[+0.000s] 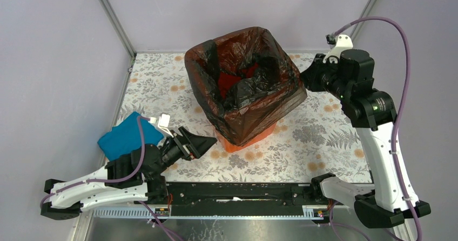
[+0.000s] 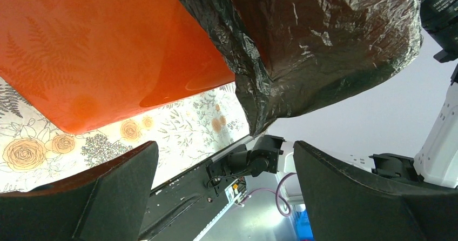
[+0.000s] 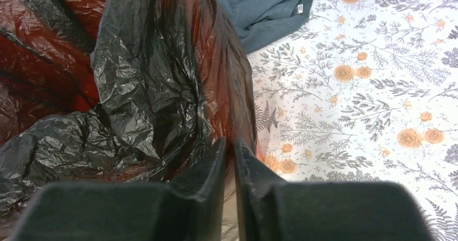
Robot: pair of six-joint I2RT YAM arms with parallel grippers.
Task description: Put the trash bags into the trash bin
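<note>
The black trash bag [image 1: 243,84] is draped over the orange trash bin [image 1: 236,144], lining its inside and hanging down its outer walls. Only the bin's near bottom corner shows bare. My right gripper [image 1: 303,79] is at the bin's right rim; in the right wrist view it [image 3: 229,149] is shut on a stretched brownish fold of the bag [image 3: 151,79]. My left gripper [image 1: 208,142] is open and empty, beside the bin's near-left corner. The left wrist view shows the bin wall [image 2: 108,52] and the bag's hem [image 2: 324,46] above its jaws [image 2: 224,165].
A teal-blue cloth [image 1: 127,135] lies on the floral table cover [image 1: 324,138] at the left, just behind my left arm. It shows grey-blue [image 3: 264,8] beyond the bin in the right wrist view. Grey walls enclose the table on three sides.
</note>
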